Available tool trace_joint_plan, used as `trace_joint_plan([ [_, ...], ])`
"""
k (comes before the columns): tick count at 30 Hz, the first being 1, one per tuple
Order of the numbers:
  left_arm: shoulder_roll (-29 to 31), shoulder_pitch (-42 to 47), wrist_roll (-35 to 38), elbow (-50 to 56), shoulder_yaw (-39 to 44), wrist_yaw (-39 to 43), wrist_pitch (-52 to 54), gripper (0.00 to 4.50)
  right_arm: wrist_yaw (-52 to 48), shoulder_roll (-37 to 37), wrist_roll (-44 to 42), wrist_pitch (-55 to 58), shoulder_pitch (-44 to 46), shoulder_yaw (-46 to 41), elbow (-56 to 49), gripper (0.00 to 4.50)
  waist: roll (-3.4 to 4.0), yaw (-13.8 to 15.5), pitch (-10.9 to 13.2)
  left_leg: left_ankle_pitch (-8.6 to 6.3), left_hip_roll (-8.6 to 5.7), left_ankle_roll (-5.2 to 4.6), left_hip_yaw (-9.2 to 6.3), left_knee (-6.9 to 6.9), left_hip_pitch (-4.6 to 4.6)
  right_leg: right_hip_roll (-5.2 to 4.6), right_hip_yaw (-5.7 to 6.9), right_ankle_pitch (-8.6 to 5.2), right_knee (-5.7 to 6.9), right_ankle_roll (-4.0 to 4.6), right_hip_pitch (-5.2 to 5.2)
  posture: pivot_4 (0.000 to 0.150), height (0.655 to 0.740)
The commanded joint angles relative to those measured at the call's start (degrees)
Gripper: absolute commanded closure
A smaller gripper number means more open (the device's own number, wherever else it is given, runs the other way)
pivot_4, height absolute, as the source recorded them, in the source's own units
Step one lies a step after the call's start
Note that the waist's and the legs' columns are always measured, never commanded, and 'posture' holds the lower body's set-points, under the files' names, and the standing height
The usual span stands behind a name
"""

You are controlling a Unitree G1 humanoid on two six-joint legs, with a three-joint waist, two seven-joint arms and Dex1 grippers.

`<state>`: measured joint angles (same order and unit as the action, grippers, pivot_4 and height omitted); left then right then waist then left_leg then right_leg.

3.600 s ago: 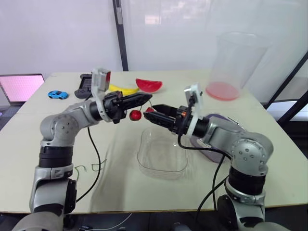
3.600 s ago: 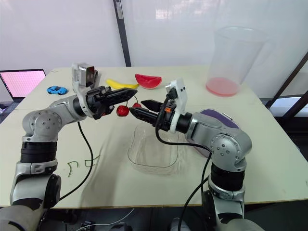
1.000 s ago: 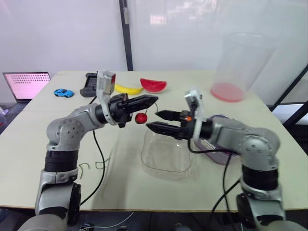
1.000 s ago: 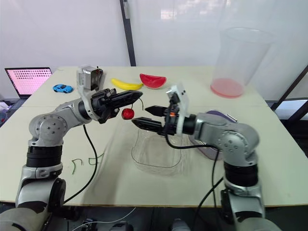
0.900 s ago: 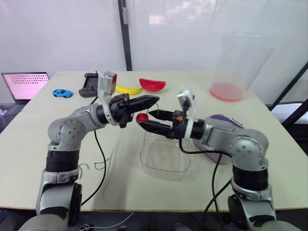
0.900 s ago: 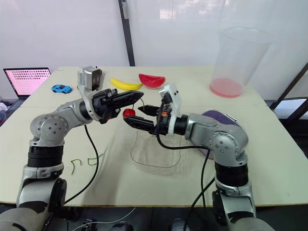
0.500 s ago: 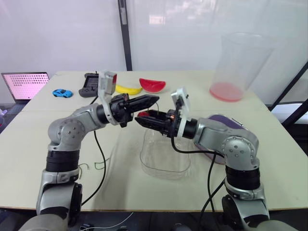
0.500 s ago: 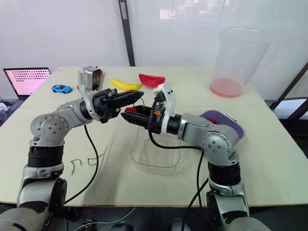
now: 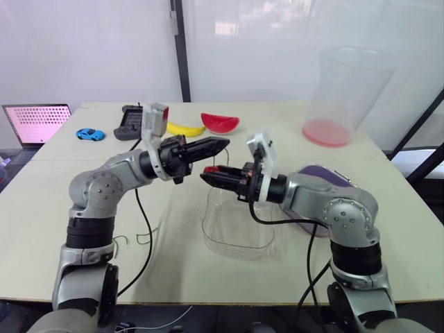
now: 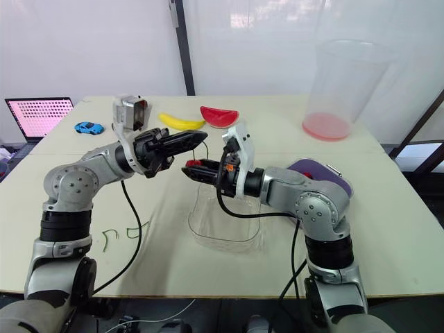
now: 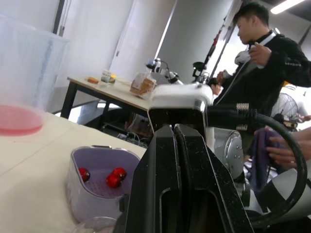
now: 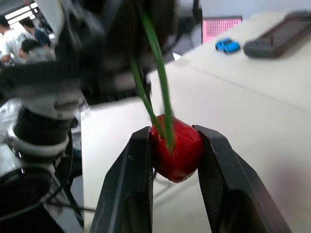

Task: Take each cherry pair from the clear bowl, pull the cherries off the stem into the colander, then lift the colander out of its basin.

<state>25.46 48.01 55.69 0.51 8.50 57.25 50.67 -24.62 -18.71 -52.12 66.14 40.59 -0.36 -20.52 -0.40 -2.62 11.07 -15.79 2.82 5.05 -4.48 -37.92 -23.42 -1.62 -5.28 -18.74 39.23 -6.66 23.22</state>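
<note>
You have a broad beige table before frosted white wall panels split by a black upright post; a bright ceiling strip light glows overhead.

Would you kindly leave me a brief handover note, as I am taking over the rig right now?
Left tool: shut on the stem.
Right tool: shut on the cherry, raised near the clear bowl.
Done: three cherries lie in the colander; the bowl looks empty.
To do: pull this cherry free, drop it into the colander, then lift the colander out.
</note>
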Motion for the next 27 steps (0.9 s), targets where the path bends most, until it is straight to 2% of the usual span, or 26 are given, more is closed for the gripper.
trace_joint_plan([
  [1, 0.41, 1.05, 0.62, 1.66, 0.95, 0.30, -0.97, 4.50, -1.00, -1.65, -0.44, 0.34, -0.71, 0.13, -2.08, 3.23, 0.00, -0.02, 0.00, 0.00, 0.00, 0.00, 0.00, 0.00, 0.00, 0.00, 0.00, 0.00, 0.00, 0.00, 0.00, 0.150, 0.7380],
  [5, 0.46, 0.68, 0.34, 1.40, 1.35, -0.26, -1.40, 4.50, -2.29, -6.77, -1.94, 1.96, -1.79, -3.49, -1.76, 3.23, 0.00, 0.17, 0.00, 0.00, -0.01, -0.01, 0.00, 0.00, 0.00, 0.00, 0.00, 0.00, -0.01, 0.00, -0.01, 0.150, 0.7380],
  [8, 1.16, -0.47, 0.42, 2.03, 1.97, -0.62, -1.41, 4.50, -6.51, -17.92, 0.98, 0.99, -1.25, -7.40, 0.77, 3.23, 0.00, 0.39, 0.01, -0.01, -0.03, -0.01, 0.01, -0.01, -0.01, -0.04, 0.00, 0.00, -0.04, 0.00, -0.02, 0.150, 0.7380],
  [10, 1.61, -1.33, 0.45, 2.46, 2.40, -1.03, -1.51, 4.50, -9.60, -26.18, 5.48, -1.72, -0.80, -7.39, 4.43, 3.23, 0.00, 0.35, 0.01, -0.02, -0.05, -0.04, 0.01, -0.01, -0.02, -0.04, 0.00, 0.00, -0.08, 0.00, -0.05, 0.150, 0.7380],
  [13, 1.91, -2.96, 0.23, 3.32, 2.84, -1.84, -1.83, 4.50, -15.10, -38.45, 16.67, -9.62, -1.49, -1.78, 11.42, 3.23, 0.00, 0.18, 0.01, -0.05, -0.04, -0.08, 0.02, 0.01, 0.01, -0.02, -0.01, 0.00, -0.10, 0.00, -0.04, 0.150, 0.7380],
  [17, 1.88, -4.83, 0.03, 4.46, 2.89, -3.42, -2.37, 4.50, -20.00, -42.65, 23.13, -14.81, -1.41, 2.01, 18.91, 3.23, 0.00, -0.24, 0.01, -0.06, -0.01, -0.12, 0.08, 0.02, 0.05, 0.02, -0.08, 0.00, -0.12, -0.01, -0.04, 0.150, 0.7380],
  [20, 2.39, -6.40, -0.23, 5.63, 2.87, -3.81, -2.71, 4.50, -22.39, -43.06, 27.23, -17.21, -1.70, 4.66, 22.32, 3.23, 0.01, -0.20, 0.01, -0.06, 0.00, -0.11, 0.10, 0.03, 0.06, 0.03, -0.10, 0.00, -0.12, 0.00, -0.03, 0.150, 0.7380],
  [23, 4.17, -9.37, -1.56, 7.21, 2.68, -3.67, -3.20, 4.50, -24.93, -43.66, 29.27, -18.23, -2.47, 5.87, 22.41, 2.39, 0.01, 0.04, 0.01, -0.06, 0.00, -0.11, 0.13, 0.02, 0.04, 0.00, -0.12, 0.00, -0.12, 0.00, -0.01, 0.150, 0.7380],
  [27, 5.19, -11.25, -2.61, 7.62, 2.11, -3.41, -4.19, 4.50, -27.54, -44.90, 31.86, -19.17, -0.07, 5.52, 23.43, 0.61, 0.02, 0.26, 0.02, -0.06, 0.00, -0.10, 0.13, 0.00, 0.04, 0.00, -0.12, 0.00, -0.11, 0.00, -0.02, 0.150, 0.7380],
])
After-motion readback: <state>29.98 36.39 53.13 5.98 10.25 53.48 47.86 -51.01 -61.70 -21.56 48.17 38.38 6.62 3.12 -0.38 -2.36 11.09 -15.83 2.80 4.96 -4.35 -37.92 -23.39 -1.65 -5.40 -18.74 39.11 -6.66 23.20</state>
